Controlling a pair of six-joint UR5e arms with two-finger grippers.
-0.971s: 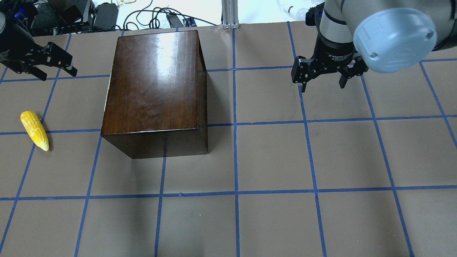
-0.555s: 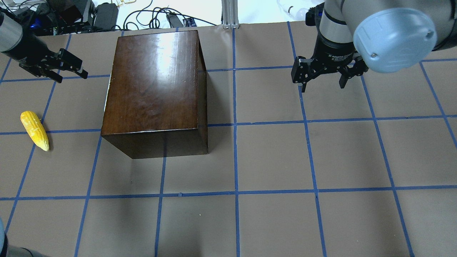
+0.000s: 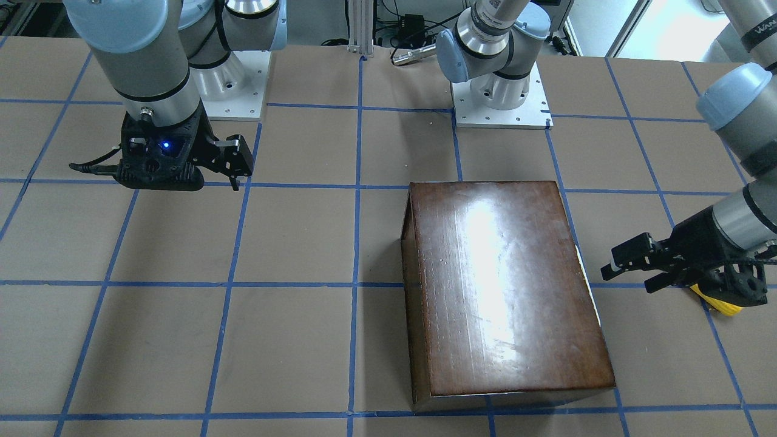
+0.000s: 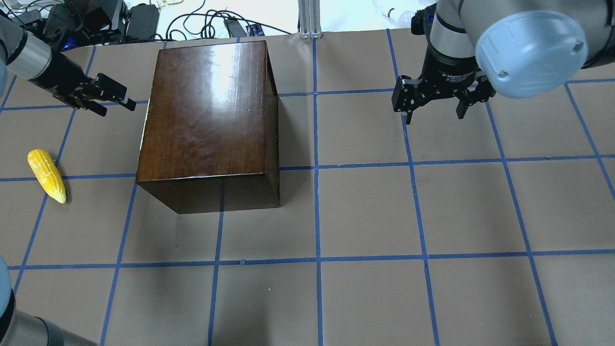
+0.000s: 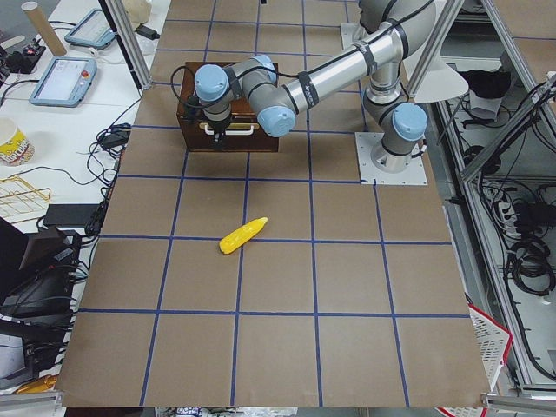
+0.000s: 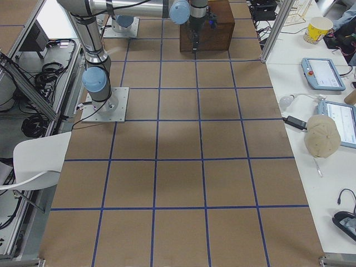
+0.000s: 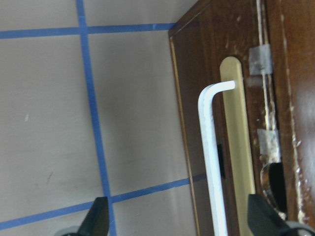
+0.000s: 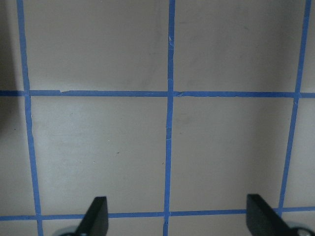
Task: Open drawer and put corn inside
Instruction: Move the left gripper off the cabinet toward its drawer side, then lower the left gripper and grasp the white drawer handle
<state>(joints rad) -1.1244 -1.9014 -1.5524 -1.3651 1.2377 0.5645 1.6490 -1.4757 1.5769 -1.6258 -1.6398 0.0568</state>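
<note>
The glossy dark-brown box (image 4: 206, 110) stands on the table left of centre. Its drawer front (image 7: 194, 88) faces the robot's left, carries a white handle (image 7: 209, 162) over a brass plate, and sits closed. My left gripper (image 4: 117, 98) is open and empty, a short way from that front and pointing mostly down; in the left wrist view (image 7: 179, 221) the handle lies between the jaws, ahead of them. The yellow corn (image 4: 46, 175) lies on the table at the far left, nearer the robot than the left gripper. My right gripper (image 4: 435, 115) hangs open and empty over bare table.
The table (image 4: 365, 216) is brown paper with blue tape grid lines. Cables and power bricks (image 4: 144, 19) and an aluminium post (image 4: 310, 19) lie beyond its far edge. The arm bases (image 3: 501, 97) stand behind the box in the front-facing view.
My left gripper has moved right, toward the box's left face where the drawer front is. The right arm, box and corn have not moved.
</note>
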